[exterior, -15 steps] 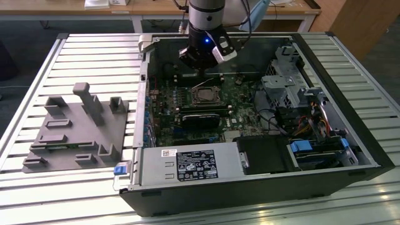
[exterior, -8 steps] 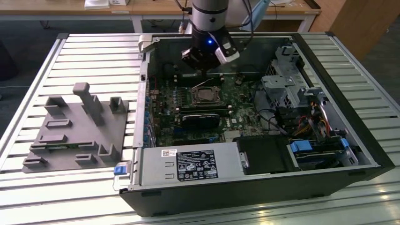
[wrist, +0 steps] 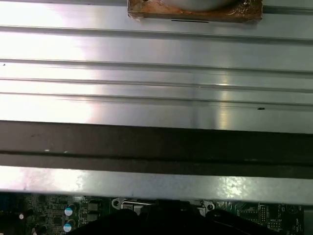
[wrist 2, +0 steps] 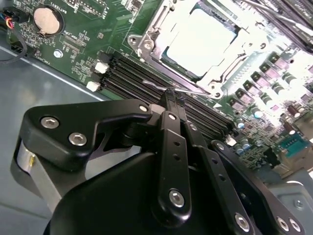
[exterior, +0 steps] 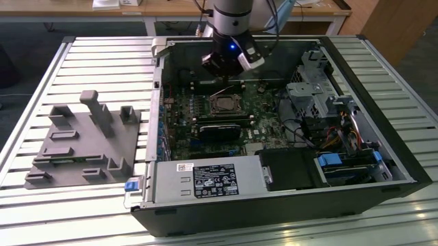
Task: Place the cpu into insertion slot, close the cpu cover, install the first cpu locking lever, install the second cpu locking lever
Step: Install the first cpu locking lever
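Observation:
The cpu [wrist 2: 200, 39], a pale silvery square, lies in the insertion slot [exterior: 224, 105] on the green board inside the open computer case. The cpu cover [wrist 2: 149, 36], a thin metal frame, lies down around it with the chip showing through its window. My gripper [wrist 2: 172, 95] hangs over the board just behind the socket [exterior: 229, 77]; its black fingers [wrist 2: 168, 132] are shut together. Their tips sit at a thin wire locking lever [wrist 2: 190, 90] that runs along the socket's far side. I cannot tell whether the lever is pinched or just touched.
Black memory slots [wrist 2: 122, 78] run between the gripper and the socket, with a coin battery [wrist 2: 46, 19] nearby. A long black card [exterior: 219, 128], drive cages [exterior: 315, 97] and a power supply [exterior: 205, 179] crowd the case. A grey fixture [exterior: 82, 143] sits on the slatted table.

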Controlling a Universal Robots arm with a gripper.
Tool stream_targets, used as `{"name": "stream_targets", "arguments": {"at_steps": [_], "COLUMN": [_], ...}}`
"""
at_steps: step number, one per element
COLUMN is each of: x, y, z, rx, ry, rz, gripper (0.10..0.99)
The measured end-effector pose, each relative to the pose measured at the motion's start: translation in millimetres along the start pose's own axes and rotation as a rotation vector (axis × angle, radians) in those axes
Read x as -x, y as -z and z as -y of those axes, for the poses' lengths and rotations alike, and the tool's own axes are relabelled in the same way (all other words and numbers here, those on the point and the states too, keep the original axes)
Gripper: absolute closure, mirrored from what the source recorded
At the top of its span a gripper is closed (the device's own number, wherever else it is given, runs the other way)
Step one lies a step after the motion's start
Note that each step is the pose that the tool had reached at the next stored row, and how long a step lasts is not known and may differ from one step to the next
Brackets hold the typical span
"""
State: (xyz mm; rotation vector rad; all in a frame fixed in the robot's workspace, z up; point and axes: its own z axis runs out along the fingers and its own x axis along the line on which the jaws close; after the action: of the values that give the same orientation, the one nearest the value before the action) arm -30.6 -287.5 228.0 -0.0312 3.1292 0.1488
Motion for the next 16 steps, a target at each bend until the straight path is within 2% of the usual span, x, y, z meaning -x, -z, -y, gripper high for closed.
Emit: {"name": "stream_targets", "arguments": {"at_steps": [16], "x": [7.6], "y": [-13.2], "z": [-0.2], "rx": [-0.002], "ry": [0.0], "rz": [-0.0002], "gripper": [0.98]}}
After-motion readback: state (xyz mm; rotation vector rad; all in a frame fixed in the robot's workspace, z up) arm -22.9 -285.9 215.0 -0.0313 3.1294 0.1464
